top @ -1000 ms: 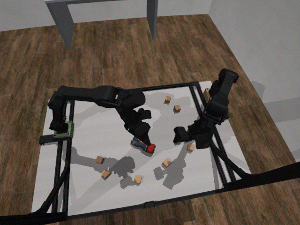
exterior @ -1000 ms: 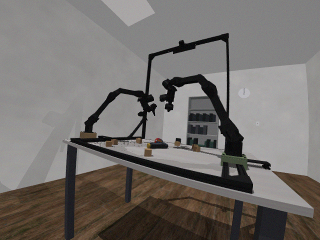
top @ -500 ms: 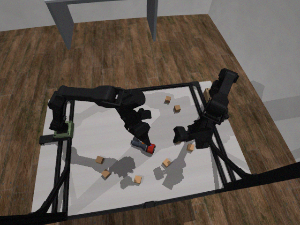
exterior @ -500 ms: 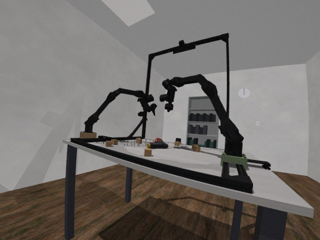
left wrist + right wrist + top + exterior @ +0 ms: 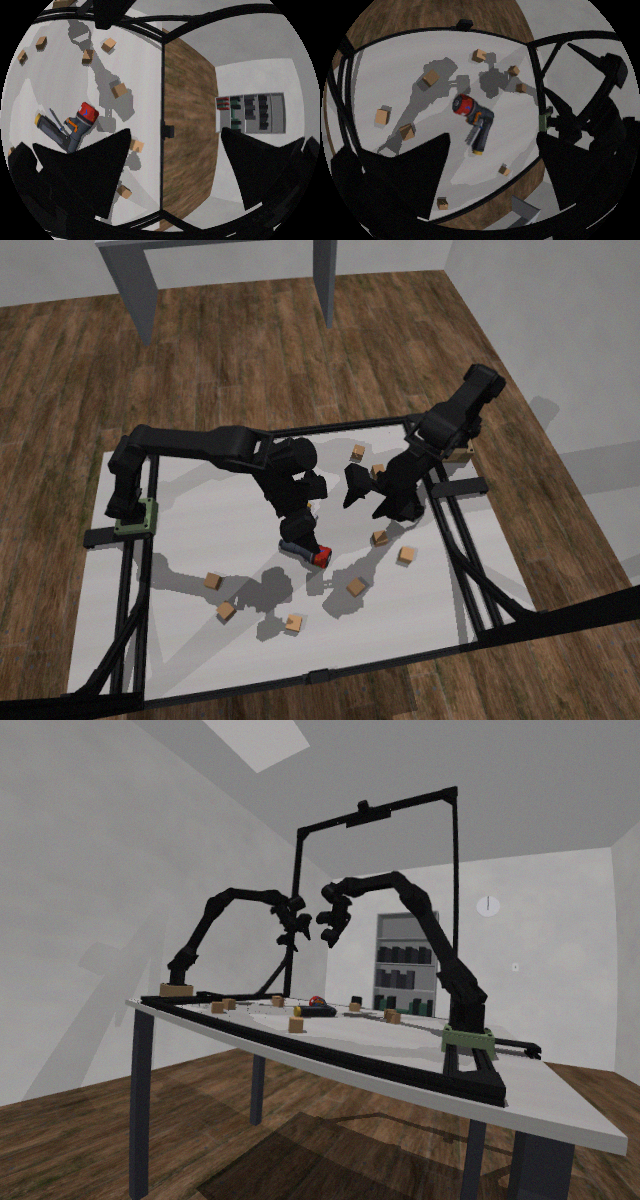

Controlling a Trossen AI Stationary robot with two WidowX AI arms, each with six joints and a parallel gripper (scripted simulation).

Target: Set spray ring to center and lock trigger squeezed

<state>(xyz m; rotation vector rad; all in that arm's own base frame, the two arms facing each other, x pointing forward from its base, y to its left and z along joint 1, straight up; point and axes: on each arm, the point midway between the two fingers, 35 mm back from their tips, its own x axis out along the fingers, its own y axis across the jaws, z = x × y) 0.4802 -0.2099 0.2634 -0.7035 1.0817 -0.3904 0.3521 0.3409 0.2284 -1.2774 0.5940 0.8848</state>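
Observation:
The hose nozzle (image 5: 321, 556) (image 5: 317, 1011) (image 5: 81, 127) (image 5: 484, 118) lies on its side on the table (image 5: 392, 622), with a red head, dark body and yellow-tipped handle. Blue marks show on its spray ring (image 5: 88, 111) (image 5: 465, 105); the symbol at the white arrow cannot be read. An orange part shows on the body, and the thin trigger stands off the handle. My left gripper (image 5: 316, 516) (image 5: 178, 133), on the green-based arm, is open and empty, high above the table. My right gripper (image 5: 361, 511) (image 5: 302, 943) (image 5: 495, 137), on the tan-based arm, is open and empty, also high up.
Several small wooden blocks lie scattered around the nozzle, among them one block (image 5: 294, 622) towards the table's front and another block (image 5: 406, 554) on the right. Black frame rails (image 5: 232, 687) edge the table. The two grippers hang near each other over the middle.

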